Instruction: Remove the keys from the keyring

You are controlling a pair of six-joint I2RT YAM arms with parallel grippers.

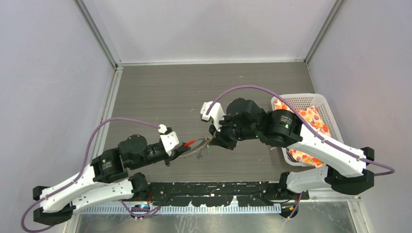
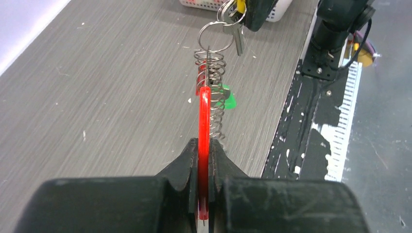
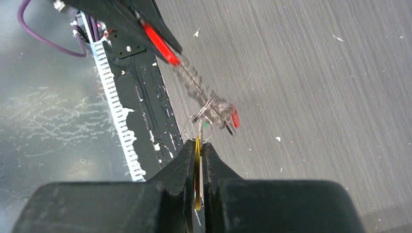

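Left gripper [image 2: 204, 148] is clenched on the red head [image 2: 204, 111] of a key, and the right gripper [image 3: 198, 144] is clamped on a yellow-tagged key [image 3: 197, 191]. The coil is strung between them over the worktop [image 2: 97, 97], close to its near edge, with a green tag [image 2: 229, 101] dangling.

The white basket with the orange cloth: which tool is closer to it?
Right. The right tool, pinching a yellow-tagged key, sits left of the white basket, its arm crossing over it; the left tool, gripping a red-headed key, is farther left.
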